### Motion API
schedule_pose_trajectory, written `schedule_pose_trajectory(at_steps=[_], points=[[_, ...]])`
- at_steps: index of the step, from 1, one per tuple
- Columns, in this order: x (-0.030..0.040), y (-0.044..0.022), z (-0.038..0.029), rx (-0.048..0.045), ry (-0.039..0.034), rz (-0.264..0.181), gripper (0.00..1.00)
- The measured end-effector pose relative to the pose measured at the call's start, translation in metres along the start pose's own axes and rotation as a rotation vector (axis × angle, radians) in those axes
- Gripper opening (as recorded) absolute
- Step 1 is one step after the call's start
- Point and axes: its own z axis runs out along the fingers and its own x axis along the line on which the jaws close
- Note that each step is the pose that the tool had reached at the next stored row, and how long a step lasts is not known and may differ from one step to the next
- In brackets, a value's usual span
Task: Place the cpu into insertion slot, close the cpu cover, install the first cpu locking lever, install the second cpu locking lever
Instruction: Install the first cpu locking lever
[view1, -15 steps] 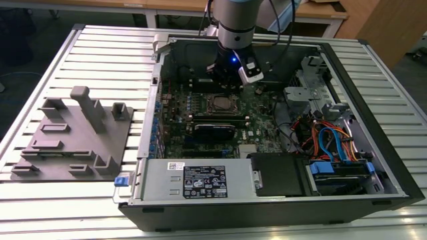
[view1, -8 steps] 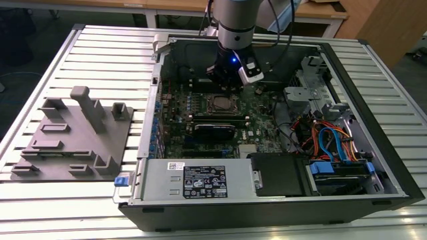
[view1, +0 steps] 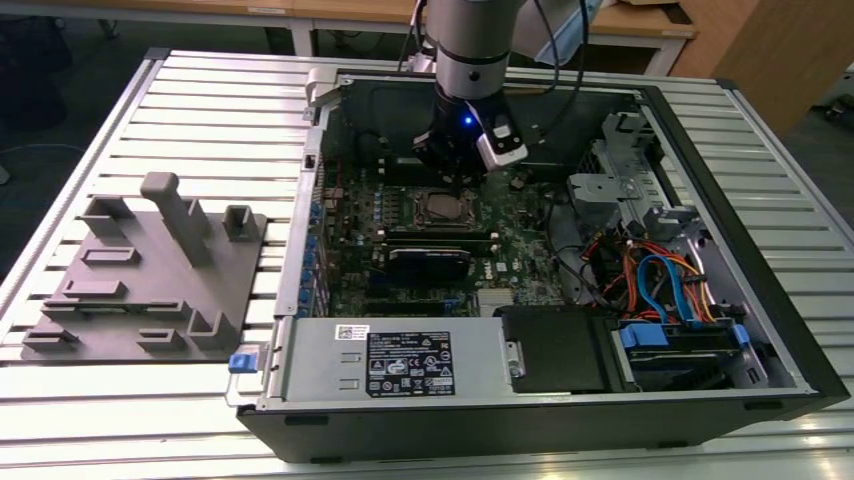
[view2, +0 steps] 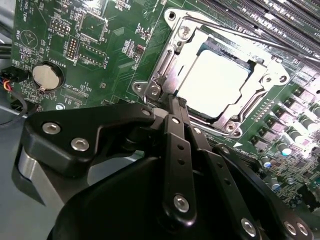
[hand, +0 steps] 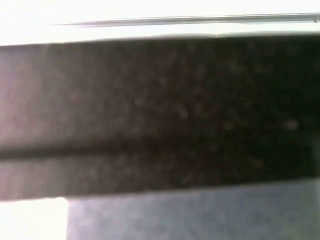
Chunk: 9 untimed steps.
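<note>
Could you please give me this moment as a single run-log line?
cpu: seated in insertion slot | cpu cover: closed over it | gripper: shut, tips at cover's corner

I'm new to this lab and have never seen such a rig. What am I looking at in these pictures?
The exterior view shows a robot arm reaching into an open computer case lying on a slatted table. At the arm's tip is the gripper, poised just above the motherboard. The second wrist view rides on the arm: the gripper, fingers together and holding nothing, points at the cover, closed over the cpu. A grey fixture lies beside the case.
</note>
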Motion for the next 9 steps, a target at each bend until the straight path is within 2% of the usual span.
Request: schedule_pose_trajectory(at_steps=[2, 7, 9], points=[[0.0001, -0.0001, 0.0002, -0.0122, 0.0011, 0.001, 0.1], [-0.0002, 0.0005, 0.0018, -0.0641, 0.0034, 0.003, 0.1], [-0.0001, 0.0003, 0.0015, -0.0737, 0.0046, 0.003, 0.1]])
